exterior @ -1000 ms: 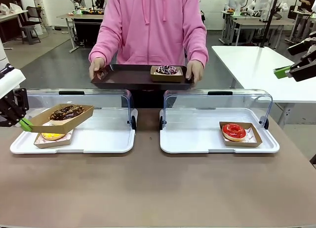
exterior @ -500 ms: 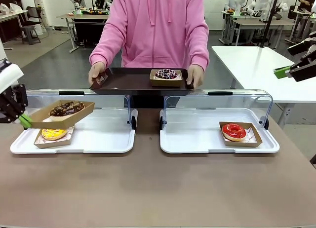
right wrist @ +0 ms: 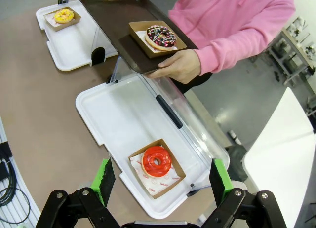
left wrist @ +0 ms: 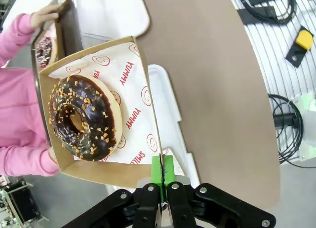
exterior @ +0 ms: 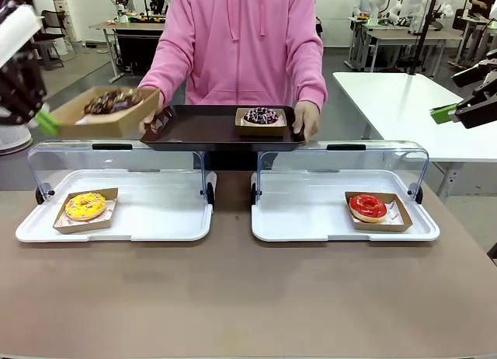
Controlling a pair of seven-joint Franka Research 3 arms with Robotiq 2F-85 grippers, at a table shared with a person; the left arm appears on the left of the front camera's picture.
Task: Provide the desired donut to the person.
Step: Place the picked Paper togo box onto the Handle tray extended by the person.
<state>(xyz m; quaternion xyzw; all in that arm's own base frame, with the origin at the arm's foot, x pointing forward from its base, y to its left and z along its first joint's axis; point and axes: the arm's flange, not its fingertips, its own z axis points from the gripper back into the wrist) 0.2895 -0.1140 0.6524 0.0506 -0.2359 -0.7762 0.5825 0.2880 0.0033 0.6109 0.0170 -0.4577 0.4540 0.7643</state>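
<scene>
Left wrist: gripper (left wrist: 162, 174) pinching donut box (left wrist: 143, 114).

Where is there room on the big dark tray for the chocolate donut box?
The dark tray is bare from the person's hand at its left end across to the sprinkle donut box. That right part is crowded: the box sits close to the person's other hand. The left gripper holds the chocolate donut box beside the bare end.

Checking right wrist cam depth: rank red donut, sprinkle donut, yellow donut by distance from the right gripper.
From the right gripper, right wrist view:
1. red donut, in the near white tray just beyond the fingers.
2. sprinkle donut, on the person's dark tray, farther up.
3. yellow donut, in the far white tray, top left.
</scene>
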